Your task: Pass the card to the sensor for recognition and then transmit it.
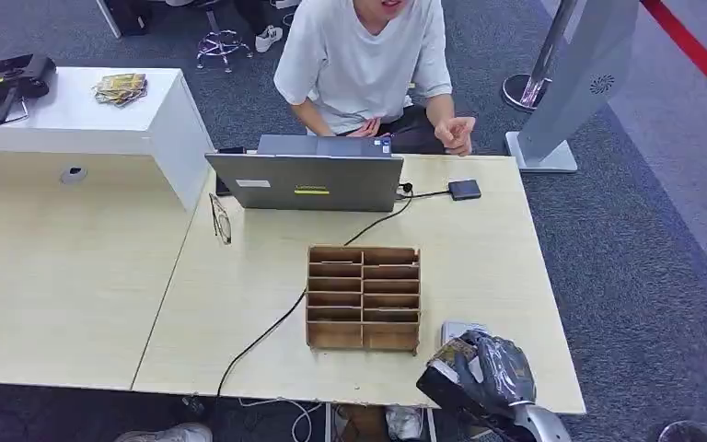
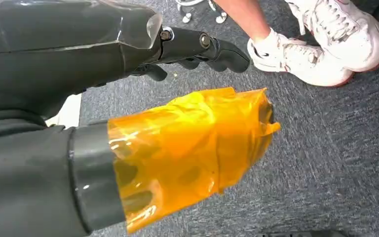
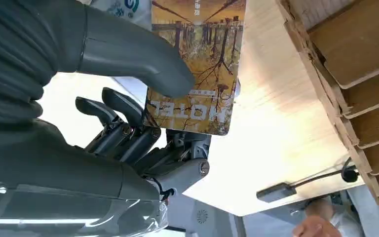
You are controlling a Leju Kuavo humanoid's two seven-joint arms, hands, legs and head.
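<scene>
Right robot hand (image 1: pixel 480 368) sat at the counter's (image 1: pixel 479 267) near edge, just right of the wooden slot rack (image 1: pixel 364 297). It pinched one card (image 3: pixel 197 64) between thumb (image 3: pixel 143 61) and fingers (image 3: pixel 123 123); card print read "HOTEL", yellow tree artwork. A pale flat item (image 1: pixel 456 329) lay on the counter just beyond that robot hand, can't tell what it was. Left robot hand (image 2: pixel 192 49) hung over grey carpet, fingers loosely curled, nothing in it; thumb wrapped in orange film (image 2: pixel 192 148). One rack, one laptop (image 1: pixel 306 180), one pair of glasses (image 1: pixel 220 217), one small black box (image 1: pixel 464 190) on a cable. One person (image 1: pixel 364 60) sat behind the laptop.
</scene>
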